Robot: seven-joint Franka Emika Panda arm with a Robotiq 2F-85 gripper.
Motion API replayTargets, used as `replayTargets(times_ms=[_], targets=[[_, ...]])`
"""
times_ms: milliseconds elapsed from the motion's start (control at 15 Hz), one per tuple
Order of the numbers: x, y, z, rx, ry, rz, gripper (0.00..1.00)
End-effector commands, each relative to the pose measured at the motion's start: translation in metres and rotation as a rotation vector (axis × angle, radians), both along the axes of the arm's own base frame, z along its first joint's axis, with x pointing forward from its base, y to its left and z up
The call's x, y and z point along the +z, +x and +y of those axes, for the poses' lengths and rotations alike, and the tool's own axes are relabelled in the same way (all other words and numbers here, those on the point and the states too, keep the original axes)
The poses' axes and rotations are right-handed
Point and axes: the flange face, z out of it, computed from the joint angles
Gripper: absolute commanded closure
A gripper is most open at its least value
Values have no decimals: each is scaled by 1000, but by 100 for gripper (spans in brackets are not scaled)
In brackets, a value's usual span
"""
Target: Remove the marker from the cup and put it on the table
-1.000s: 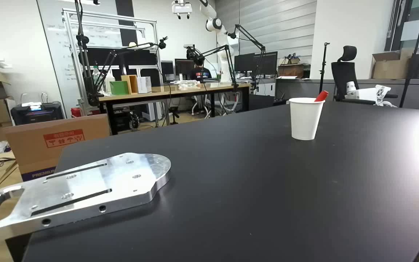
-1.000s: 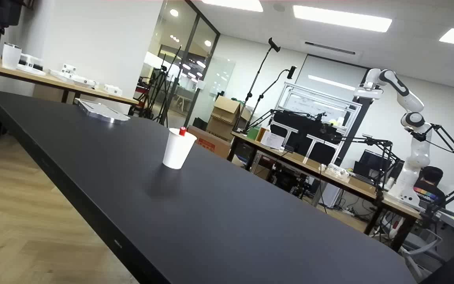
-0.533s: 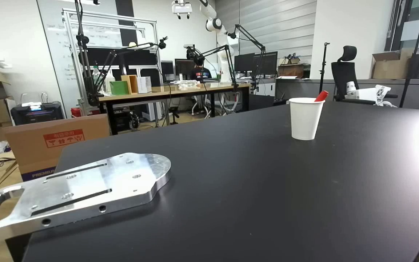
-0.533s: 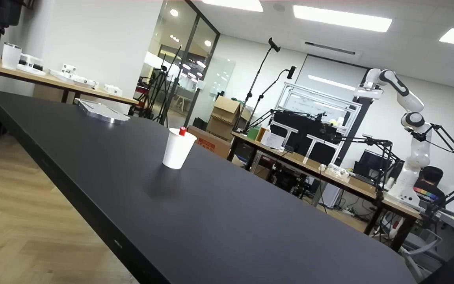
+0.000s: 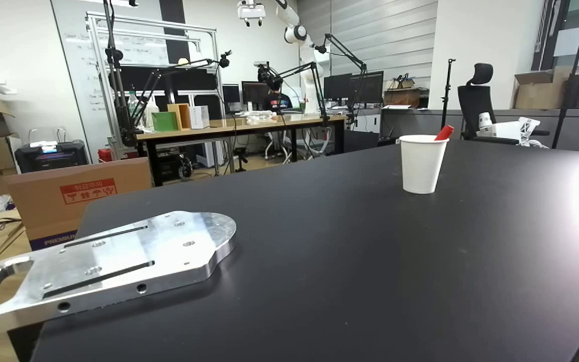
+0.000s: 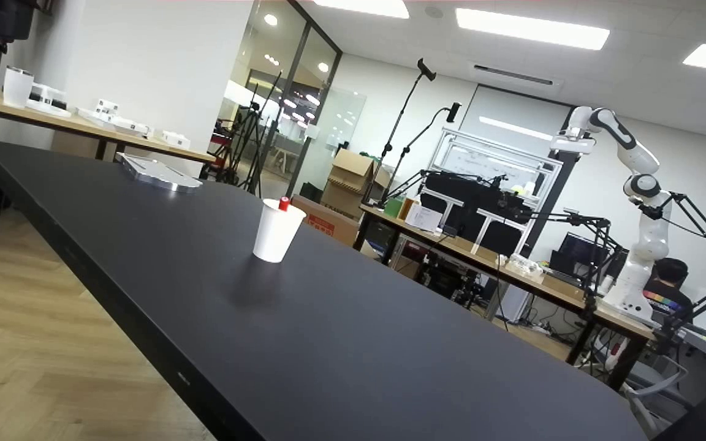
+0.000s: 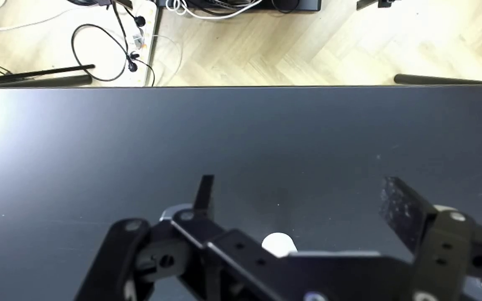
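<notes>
plate [image 5: 118, 254] on table [image 5: 350, 266], well apart from cup [image 5: 422, 168] | marker [image 5: 444, 132] tilted in cup | claw [image 7: 299, 190] spread wide

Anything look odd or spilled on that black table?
The metal plate looks oddly placed: one end juts past the edge of the black table. I see no spill, and the white cup stands upright.
</notes>
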Motion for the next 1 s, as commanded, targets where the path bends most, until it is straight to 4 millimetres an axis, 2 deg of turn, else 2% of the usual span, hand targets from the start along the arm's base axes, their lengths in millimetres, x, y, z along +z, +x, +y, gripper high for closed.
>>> replayTargets(times_ms=[0,333,533,667,933], targets=[[-2,20,-13,49,-11,-37,0],[-24,74,-56,184,-11,-35,0],[-38,112,-73,243,2,-18,0],[-49,137,-76,282,6,3,0],[-81,182,-65,289,23,83,0]])
